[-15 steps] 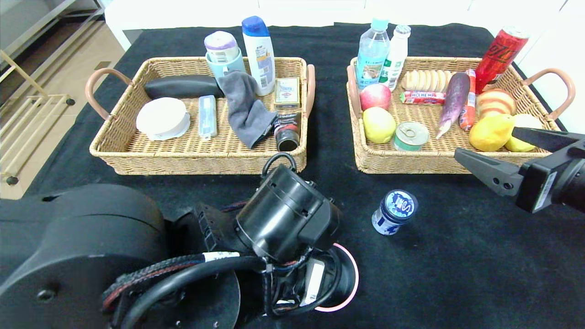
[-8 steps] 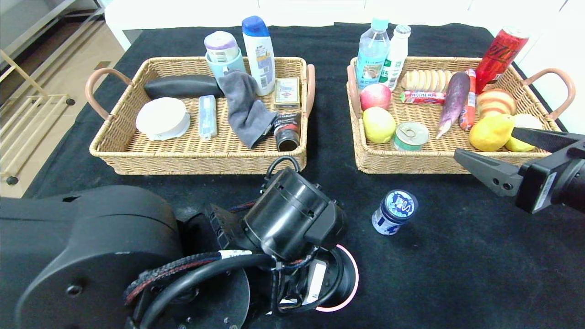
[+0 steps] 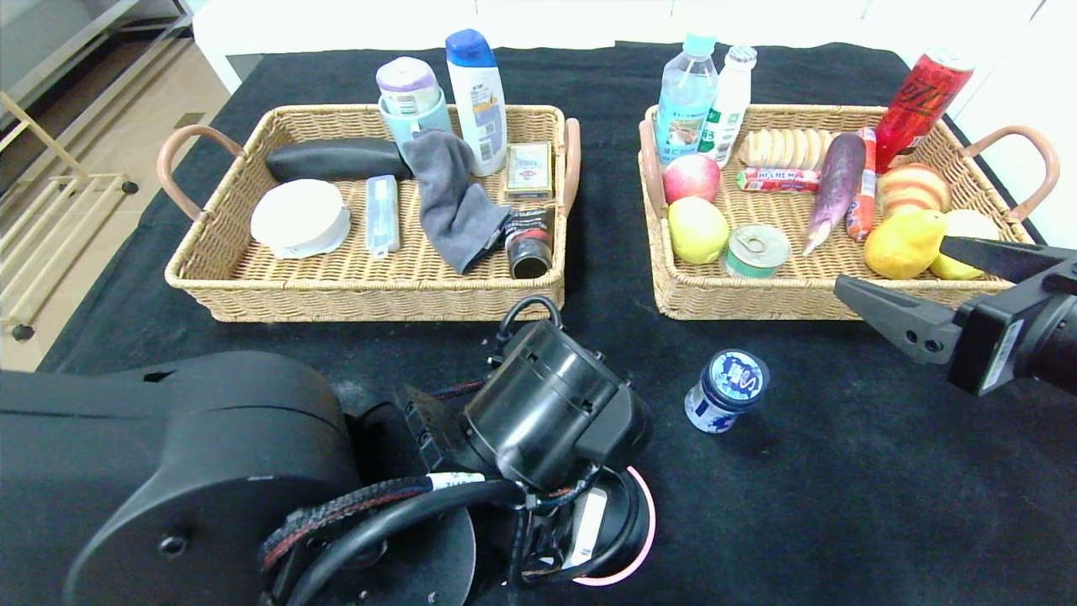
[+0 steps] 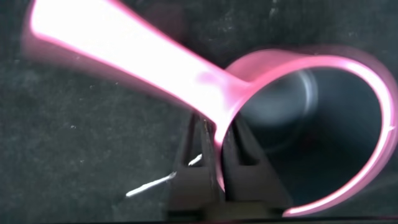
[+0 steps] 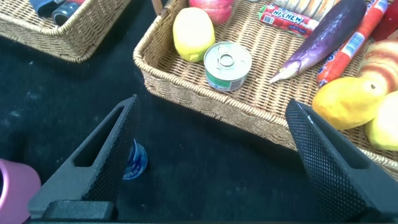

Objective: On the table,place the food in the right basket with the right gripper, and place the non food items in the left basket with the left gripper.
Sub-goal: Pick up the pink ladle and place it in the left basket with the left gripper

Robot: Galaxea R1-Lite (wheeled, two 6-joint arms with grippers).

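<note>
My left pincer (image 4: 214,165), bottom centre of the head view, is clenched on the rim of the pink saucepan (image 4: 323,118) on the black surface (image 3: 841,505). My right pincer (image 3: 921,286), at right, hangs released beside the right basket (image 3: 757,299). The blue jar (image 3: 725,390) stands centre-right; the tin (image 3: 756,250) lies in that basket.

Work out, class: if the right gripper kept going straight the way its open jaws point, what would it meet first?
Judging by the head view, the right gripper points toward the near wall of the right basket, so probably that wicker wall; depth is unclear, and the blue jar lies lower, off that line.
</note>
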